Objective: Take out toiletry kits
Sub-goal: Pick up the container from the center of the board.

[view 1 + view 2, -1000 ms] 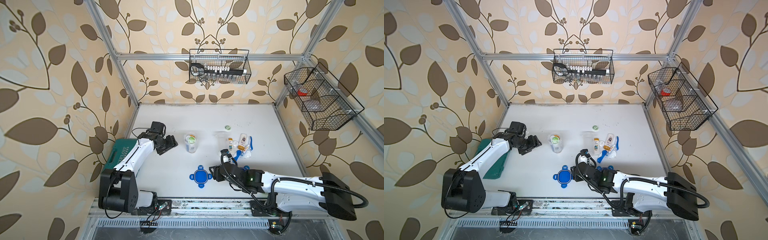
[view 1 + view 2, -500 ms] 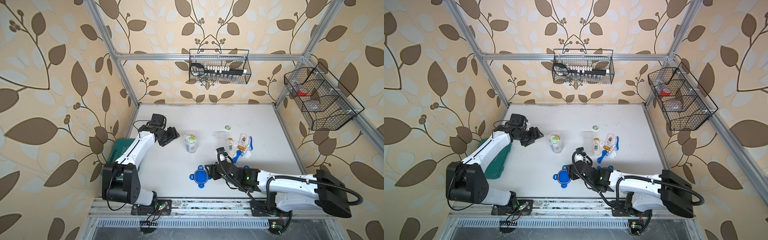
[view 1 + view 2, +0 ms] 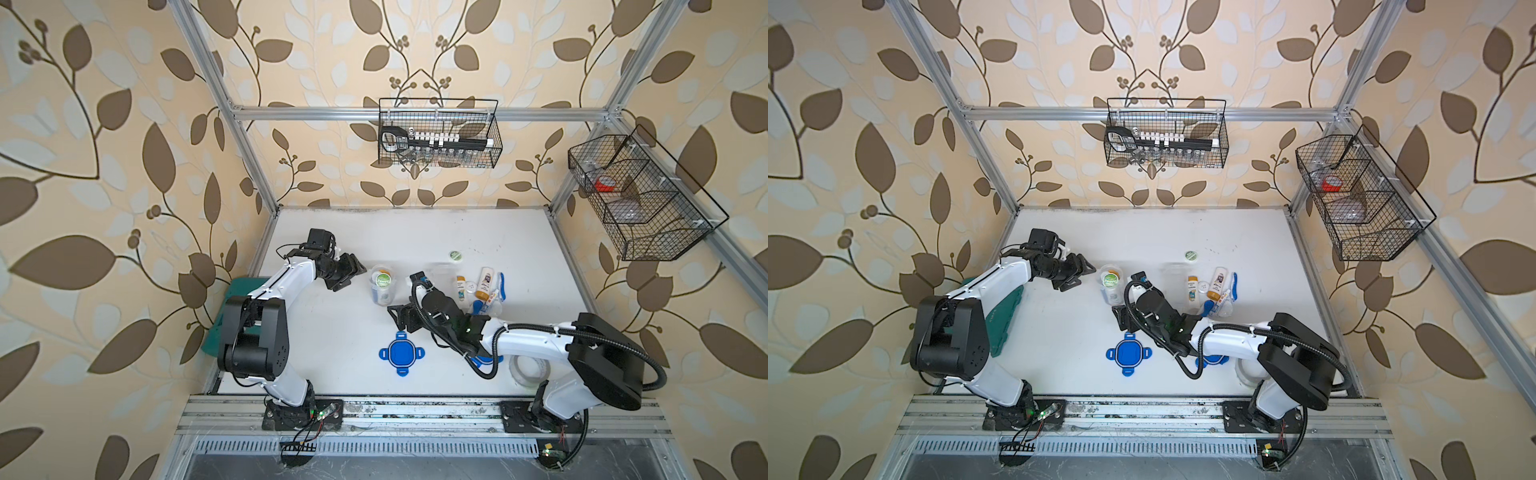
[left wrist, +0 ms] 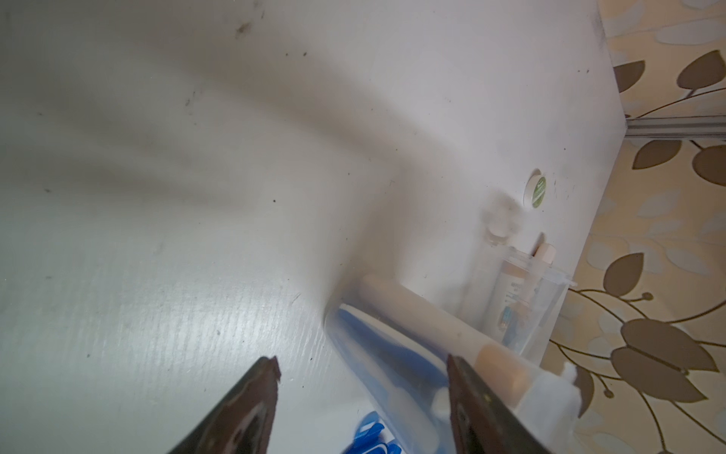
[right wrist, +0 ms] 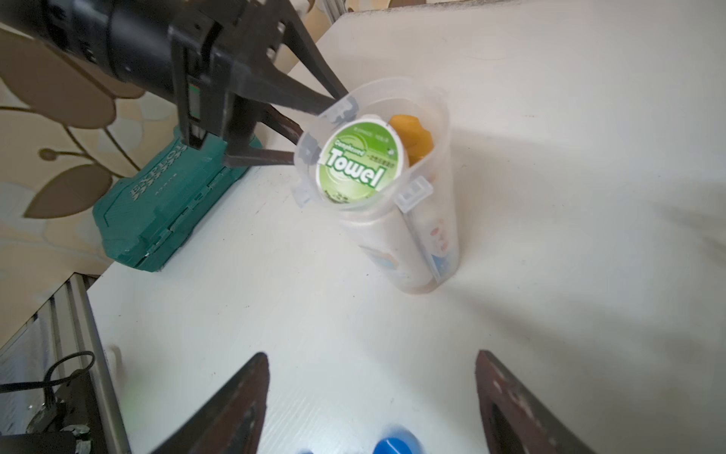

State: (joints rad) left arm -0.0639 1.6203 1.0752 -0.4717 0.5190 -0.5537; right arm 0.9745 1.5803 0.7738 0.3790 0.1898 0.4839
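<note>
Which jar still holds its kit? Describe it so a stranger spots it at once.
On the white table, look just off the left gripper. A clear lidless jar stands upright there. Unlike the empty clear jar nearby, it is packed, a green-white Towel disc on top beside an orange cap.

Walls: beige wallpaper (image 3: 104, 208) with brown and pale leaves.
Frame: aluminium bars (image 3: 316, 111) at corners and across the back.
Table: white board (image 3: 415, 232), faintly speckled.
Storage: back wire basket (image 3: 494, 133); side wire basket (image 3: 673, 245).
Floor: dark slab (image 3: 415, 467), perhaps stone, below front rail (image 3: 415, 409).
Light: soft, even.
</note>
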